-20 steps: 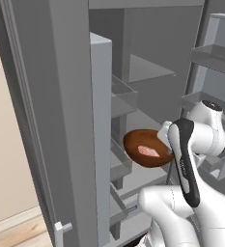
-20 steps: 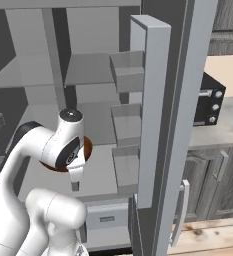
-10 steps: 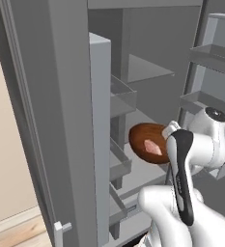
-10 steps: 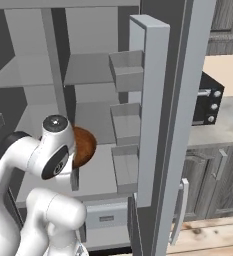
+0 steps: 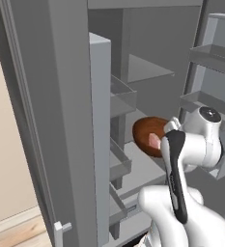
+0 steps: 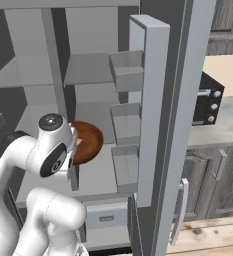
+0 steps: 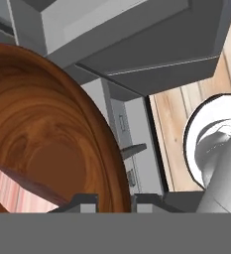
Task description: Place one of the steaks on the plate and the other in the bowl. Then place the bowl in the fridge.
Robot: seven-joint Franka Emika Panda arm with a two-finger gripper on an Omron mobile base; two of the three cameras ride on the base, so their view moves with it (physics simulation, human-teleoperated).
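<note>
1. Grey is covering nearly everything here: the fridge [image 5: 147,72] is standing with both doors swung wide, its inner shelves and door racks [image 6: 128,120] showing plain and bare.
2. On the arm's right, the open right door [image 6: 160,125] is standing edge-on just beside the bowl's path, its three racks jutting toward the shelf; a slim light handle [image 6: 180,210] is hanging on that door's outer face.
3. On the arm's left, the left door [image 5: 61,120] is rising tall, with its own racks [image 5: 119,96] facing inward near the bowl.
4. Beyond the right door, a dark microwave [image 6: 208,102] is sitting on a pale counter above dark wood-grain cabinets [image 6: 213,180], well apart from the work.
5. The reddish-brown bowl [image 5: 150,135] is hanging in the air inside the fridge opening, above the lower shelf [image 6: 93,175] and tipped so its mouth is facing partly sideways.
6. Inside the bowl, a pale pink steak [image 7: 15,191] is lying against the bottom; the left base view is showing it too, as a pink patch beside the wrist.
7. The gripper [image 7: 115,201] is pinching the bowl's rim, its two dark tips drawn in tight on the wooden wall.
8. In the hand view, a drawer front [image 7: 132,149] of the fridge and a strip of wooden floor [image 7: 191,114] are showing past the bowl's edge.
</note>
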